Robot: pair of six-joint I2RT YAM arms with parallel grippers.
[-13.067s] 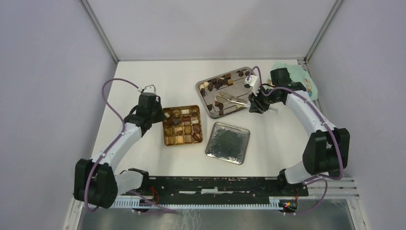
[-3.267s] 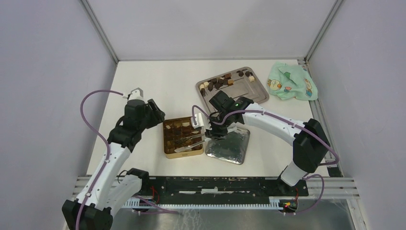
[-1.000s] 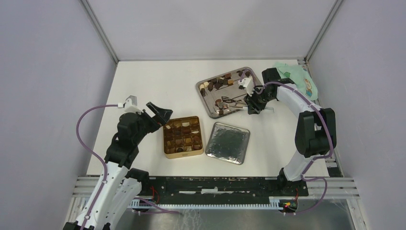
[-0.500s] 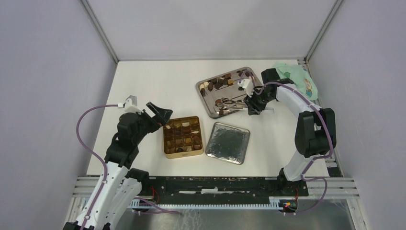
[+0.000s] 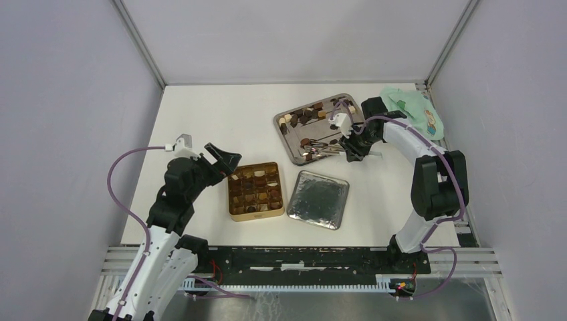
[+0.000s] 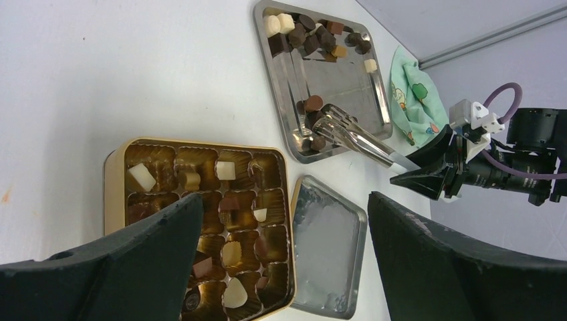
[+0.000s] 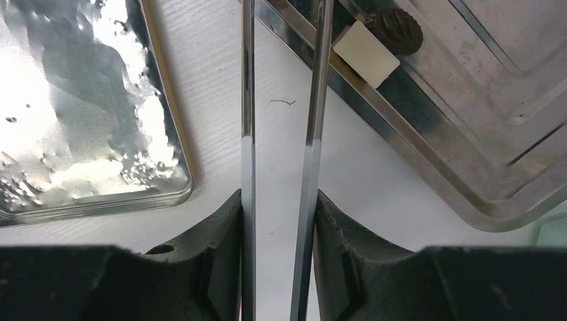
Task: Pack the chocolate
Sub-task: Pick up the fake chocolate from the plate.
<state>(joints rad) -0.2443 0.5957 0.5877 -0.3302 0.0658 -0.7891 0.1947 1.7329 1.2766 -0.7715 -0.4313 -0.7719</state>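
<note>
We judge the packing to be roughly midway. The gold gridded tin (image 5: 256,217) at lower centre of the top view holds chocolates (image 6: 225,170) in many cells, yet several cells show only bare gold. More of them lie loose in the steel tray (image 6: 344,83) at upper right. Most cluster along its upper edge, and a few sit near its lower-left corner. The silver lid (image 5: 318,199) lies just beside the tin, not yet on it.

The right gripper (image 7: 277,200) is clamped on the handles of the long tongs (image 6: 364,139). In the wrist view the tong arms stand a little apart. Their tips rest among the few pieces in the tray, and we cannot tell whether one is pinched. The left gripper (image 5: 226,160) hovers spread wide at the tin's upper-left corner, holding nothing.

A few seconds earlier the tongs reached over the tin; now they are back over the tray. Over the last second the right arm shifts only slightly, and the left arm keeps its pose.
</note>
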